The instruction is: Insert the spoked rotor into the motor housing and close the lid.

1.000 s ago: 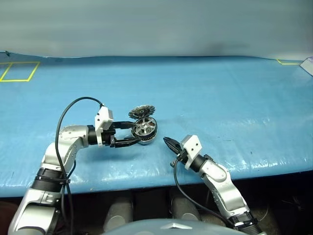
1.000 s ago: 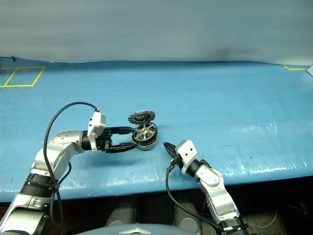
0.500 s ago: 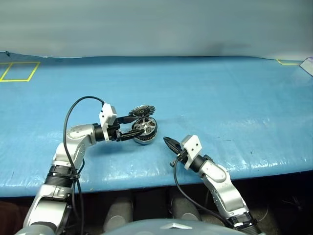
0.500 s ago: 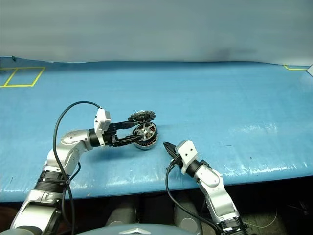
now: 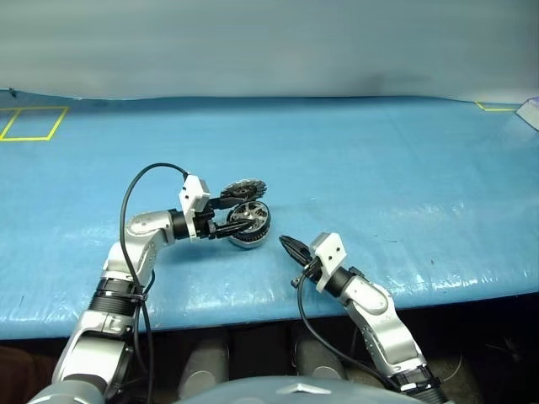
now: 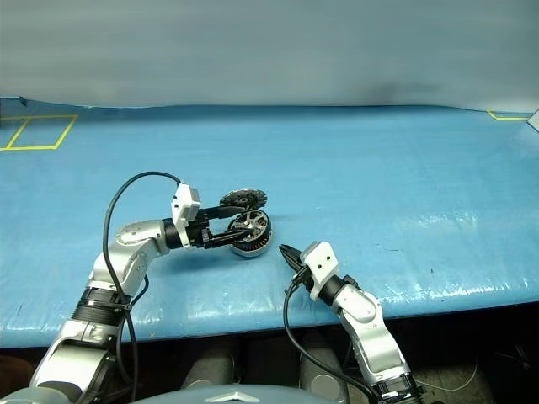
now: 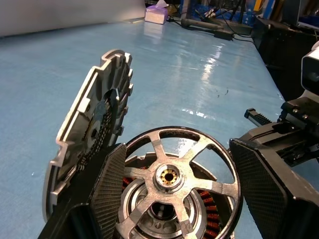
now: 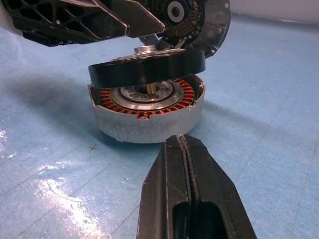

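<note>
The motor housing (image 8: 147, 112), a low silver drum ringed with copper windings, rests on the blue table (image 5: 379, 168). The spoked rotor (image 7: 172, 179) hangs tilted just above it, with its hub over the housing's shaft. My left gripper (image 5: 242, 217) grips the rotor, one finger (image 7: 107, 194) on each side of its rim. A notched grey disc, the lid (image 5: 244, 189), leans on edge right behind the housing. My right gripper (image 5: 286, 244) hovers a short way in front of the housing. It is shut and holds nothing, its fingers (image 8: 187, 164) pressed together.
A yellow tape square (image 5: 34, 122) marks the table's far left corner. A small white object (image 5: 529, 114) lies at the far right edge. The table's front edge (image 5: 253, 307) runs just below both arms. A black cable (image 5: 135, 181) loops above my left wrist.
My left wrist has shifted right, toward the housing, and its elbow has tucked in. The rotor in it still sits tilted over the housing. The right arm has kept still.
</note>
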Tool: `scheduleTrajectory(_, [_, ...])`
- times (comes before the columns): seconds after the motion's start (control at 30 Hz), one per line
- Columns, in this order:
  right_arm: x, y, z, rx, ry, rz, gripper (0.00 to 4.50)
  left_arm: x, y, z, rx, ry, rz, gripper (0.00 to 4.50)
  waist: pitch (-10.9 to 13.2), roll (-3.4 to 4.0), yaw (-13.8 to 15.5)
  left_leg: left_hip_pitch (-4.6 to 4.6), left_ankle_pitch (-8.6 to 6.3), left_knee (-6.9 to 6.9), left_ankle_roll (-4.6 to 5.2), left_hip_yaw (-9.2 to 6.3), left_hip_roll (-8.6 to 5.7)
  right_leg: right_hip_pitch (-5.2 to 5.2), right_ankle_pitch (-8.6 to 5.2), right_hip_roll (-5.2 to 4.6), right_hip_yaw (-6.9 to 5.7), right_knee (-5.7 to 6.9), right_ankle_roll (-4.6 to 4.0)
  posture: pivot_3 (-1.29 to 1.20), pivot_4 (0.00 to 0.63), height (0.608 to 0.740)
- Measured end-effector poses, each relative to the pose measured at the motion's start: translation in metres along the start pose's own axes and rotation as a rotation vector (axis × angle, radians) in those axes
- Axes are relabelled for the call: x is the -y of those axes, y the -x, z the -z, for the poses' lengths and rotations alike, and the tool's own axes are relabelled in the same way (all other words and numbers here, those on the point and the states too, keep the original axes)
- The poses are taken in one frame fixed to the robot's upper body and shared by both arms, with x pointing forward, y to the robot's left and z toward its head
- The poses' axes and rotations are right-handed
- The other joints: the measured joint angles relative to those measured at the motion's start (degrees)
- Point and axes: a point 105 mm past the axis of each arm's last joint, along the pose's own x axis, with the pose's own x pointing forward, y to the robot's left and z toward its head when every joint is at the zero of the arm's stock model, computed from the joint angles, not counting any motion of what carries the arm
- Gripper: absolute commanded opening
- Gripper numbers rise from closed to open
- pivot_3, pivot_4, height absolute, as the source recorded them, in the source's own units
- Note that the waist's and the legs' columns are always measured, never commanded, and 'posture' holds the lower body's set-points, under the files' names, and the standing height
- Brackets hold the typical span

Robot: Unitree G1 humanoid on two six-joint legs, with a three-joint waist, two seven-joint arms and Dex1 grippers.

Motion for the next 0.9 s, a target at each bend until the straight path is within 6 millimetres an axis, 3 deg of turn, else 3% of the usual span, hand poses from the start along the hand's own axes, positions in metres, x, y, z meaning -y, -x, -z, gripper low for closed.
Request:
scheduleTrajectory(0.53, [-0.0008,-0.0002,0.0006,0.0,-0.005,0.004,0.0,-0.0007,-0.0065,-0.0019,0.01,0.01,0.006,3.59,0.0,0.0,0.0,0.0,0.0,0.0,0.0,0.0,0.0,0.0,0.0,0.0,0.0,0.0,0.0,0.0,0.15,0.74])
scheduleTrajectory(0.63, [-0.0004,-0.0005,0.0004,0.002,-0.007,0.01,0.0,-0.0012,-0.0065,-0.0017,0.008,0.01,0.005,2.7,0.0,0.0,0.0,0.0,0.0,0.0,0.0,0.0,0.0,0.0,0.0,0.0,0.0,0.0,0.0,0.0,0.15,0.74])
scheduleTrajectory(0.9, [0.0,-0.0001,0.0009,0.0,-0.008,0.017,0.0,-0.0009,-0.0079,0.0041,-0.033,-0.003,0.004,2.7,0.0,0.0,0.0,0.0,0.0,0.0,0.0,-0.01,0.0,0.0,0.0,0.0,0.0,0.0,0.0,0.0,0.15,0.74])
